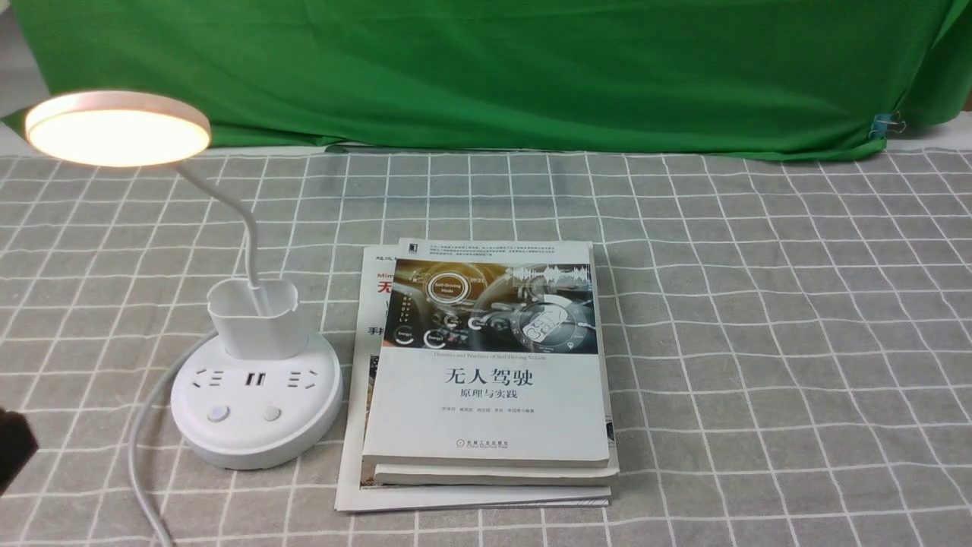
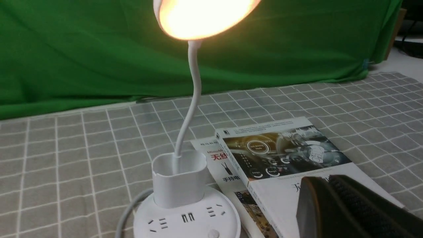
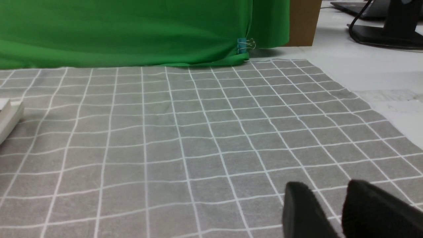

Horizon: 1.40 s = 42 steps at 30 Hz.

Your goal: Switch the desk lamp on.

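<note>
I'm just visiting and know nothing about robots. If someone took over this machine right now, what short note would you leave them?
Left gripper: fingers close together, holding nothing, out to the left of the lamp; only a dark corner of it shows at the front view's left edge.
Right gripper: slightly open, empty, low over bare checked tablecloth on the right side.
Desk lamp: stands on the left of the table, its cord trailing toward the robot. Its disc head glows warm.
Done: the lamp is lit.
Left: nothing visible on the lamp itself; perhaps only pulling the arms clear.
</note>
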{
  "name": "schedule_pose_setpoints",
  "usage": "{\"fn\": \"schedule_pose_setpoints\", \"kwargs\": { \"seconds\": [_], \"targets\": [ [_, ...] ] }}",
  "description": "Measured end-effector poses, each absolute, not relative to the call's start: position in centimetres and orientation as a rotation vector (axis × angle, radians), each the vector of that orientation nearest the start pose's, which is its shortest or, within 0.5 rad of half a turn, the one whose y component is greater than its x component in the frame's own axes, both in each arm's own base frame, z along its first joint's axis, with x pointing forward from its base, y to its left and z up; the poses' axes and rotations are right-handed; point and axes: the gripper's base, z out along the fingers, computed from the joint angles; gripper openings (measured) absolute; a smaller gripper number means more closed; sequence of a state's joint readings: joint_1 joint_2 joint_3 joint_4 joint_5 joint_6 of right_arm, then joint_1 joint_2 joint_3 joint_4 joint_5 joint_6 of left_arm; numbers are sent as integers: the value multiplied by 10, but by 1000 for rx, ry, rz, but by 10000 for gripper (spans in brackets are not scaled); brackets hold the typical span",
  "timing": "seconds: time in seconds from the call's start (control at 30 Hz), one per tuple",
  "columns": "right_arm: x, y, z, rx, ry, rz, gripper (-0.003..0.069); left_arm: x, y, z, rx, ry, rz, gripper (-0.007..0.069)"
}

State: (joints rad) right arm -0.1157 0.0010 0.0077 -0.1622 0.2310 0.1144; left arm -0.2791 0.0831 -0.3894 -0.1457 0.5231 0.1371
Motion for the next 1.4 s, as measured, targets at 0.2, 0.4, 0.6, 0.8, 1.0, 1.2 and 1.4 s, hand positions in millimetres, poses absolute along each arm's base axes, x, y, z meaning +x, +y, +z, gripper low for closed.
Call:
{"fn": "schedule_pose_setpoints", "kwargs": {
  "seconds": [0.2, 0.4, 0.6, 0.8, 1.0, 1.2, 1.4],
  "targets": [
    [55, -10, 190, 90, 1720, -150, 245, 24, -13, 287, 310, 1663, -245, 19],
    [55, -10, 190, 90, 1720, -150, 245, 25, -13, 286, 313, 1667, -238, 19],
    [55, -10, 190, 90, 1720, -150, 245, 25, -13, 286, 314, 1667, -236, 19],
    [55, -10, 190, 90, 1720, -150, 245, 26, -13, 286, 312, 1647, -232, 19],
    [55, -10, 190, 90, 1720, -150, 245, 43, -14, 264, 296, 1532, -131, 19],
    [55, -10, 190, 90, 1720, -150, 245, 57, -8, 203, 207, 1631, -8, 19],
    [55, -10, 190, 90, 1721, -150, 245, 55, -6, 185, 185, 1768, 15, 19]
  ]
}}
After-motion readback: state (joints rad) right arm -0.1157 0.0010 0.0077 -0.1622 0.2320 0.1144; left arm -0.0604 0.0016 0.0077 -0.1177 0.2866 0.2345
